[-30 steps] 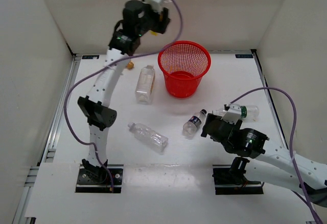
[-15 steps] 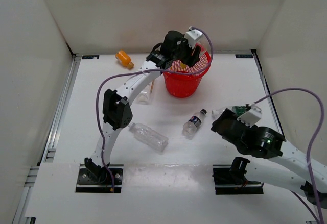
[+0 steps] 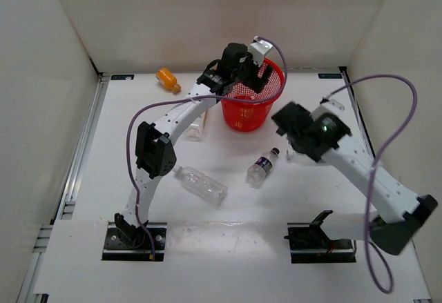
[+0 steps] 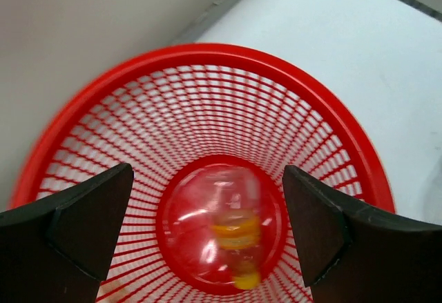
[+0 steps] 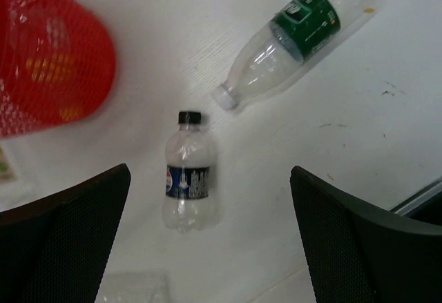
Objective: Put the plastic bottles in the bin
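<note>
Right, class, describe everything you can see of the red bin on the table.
The red bin is a round, tapered wastebasket that looks like plastic, with a solid rim and an open lattice wall. It stands upright on the white table, toward the far side. At its bottom is a clear bottle with yellow markings, blurred in the wrist view. The left hand hangs open over its mouth and does not touch it.

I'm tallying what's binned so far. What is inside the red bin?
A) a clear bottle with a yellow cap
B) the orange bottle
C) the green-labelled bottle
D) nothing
A: the left wrist view looks straight down into the bin, and a clear bottle with a yellow cap lies on its floor.
</note>
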You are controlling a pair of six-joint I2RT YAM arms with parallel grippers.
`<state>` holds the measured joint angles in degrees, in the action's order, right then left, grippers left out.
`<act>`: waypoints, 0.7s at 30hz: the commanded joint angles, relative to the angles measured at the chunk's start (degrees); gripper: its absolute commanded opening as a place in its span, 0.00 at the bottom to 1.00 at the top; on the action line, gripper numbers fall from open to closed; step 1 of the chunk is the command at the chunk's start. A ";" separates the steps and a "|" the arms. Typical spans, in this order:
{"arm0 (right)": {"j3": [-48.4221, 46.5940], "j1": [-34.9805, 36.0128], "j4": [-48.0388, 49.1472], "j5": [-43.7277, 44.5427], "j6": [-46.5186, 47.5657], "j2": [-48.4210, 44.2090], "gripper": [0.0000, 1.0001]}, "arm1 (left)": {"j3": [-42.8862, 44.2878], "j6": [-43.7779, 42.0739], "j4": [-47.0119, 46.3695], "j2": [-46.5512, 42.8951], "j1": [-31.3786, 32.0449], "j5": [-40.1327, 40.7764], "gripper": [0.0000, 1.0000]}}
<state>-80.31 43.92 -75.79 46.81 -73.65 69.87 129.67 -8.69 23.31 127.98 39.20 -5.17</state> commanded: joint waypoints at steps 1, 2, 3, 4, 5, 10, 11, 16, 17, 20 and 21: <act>-6.42 -13.90 -2.18 -6.99 13.26 0.46 1.00 | 0.23 -5.17 -1.51 -9.06 0.26 7.35 1.00; -5.91 -16.13 0.53 -6.99 14.66 -1.12 1.00 | 1.45 -6.85 -1.51 -9.68 0.26 9.63 1.00; -4.52 -18.76 8.04 -9.52 15.98 -2.96 1.00 | 2.08 -8.17 -1.51 -10.29 0.26 11.74 1.00; -2.33 -25.48 12.38 -12.85 17.99 -6.64 1.00 | 2.08 -9.32 -1.51 -10.30 -0.78 15.59 1.00; 0.39 -29.12 16.42 -16.71 18.01 -7.98 1.00 | 2.69 -10.81 -1.51 -11.69 -1.31 17.19 1.00; 14.45 -46.78 20.95 -36.32 13.80 -3.09 1.00 | -5.81 -11.78 -1.51 -19.60 -4.65 19.51 1.00; 15.88 -48.21 21.55 -38.70 13.10 -2.20 1.00 | -8.35 -14.49 -1.51 -21.27 -5.18 18.63 1.00; 19.32 -52.26 28.22 -35.92 12.48 3.32 1.00 | -20.93 -18.47 -1.51 -29.44 -8.52 24.49 1.00; 17.75 -52.27 28.94 -35.91 13.17 4.83 1.00 | -22.51 -18.47 -1.51 -30.50 -9.14 26.51 1.00; 14.76 -52.27 28.42 -37.58 13.88 12.03 1.00 | -30.15 -18.47 -1.51 -35.51 -11.95 28.63 1.00; 14.22 -52.27 27.72 -37.58 12.75 15.09 1.00 | -32.26 -18.47 -1.51 -36.83 -13.35 29.33 1.00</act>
<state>-62.37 -8.19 -50.59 11.64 -60.95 80.68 101.69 -25.93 20.93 95.24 28.05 19.64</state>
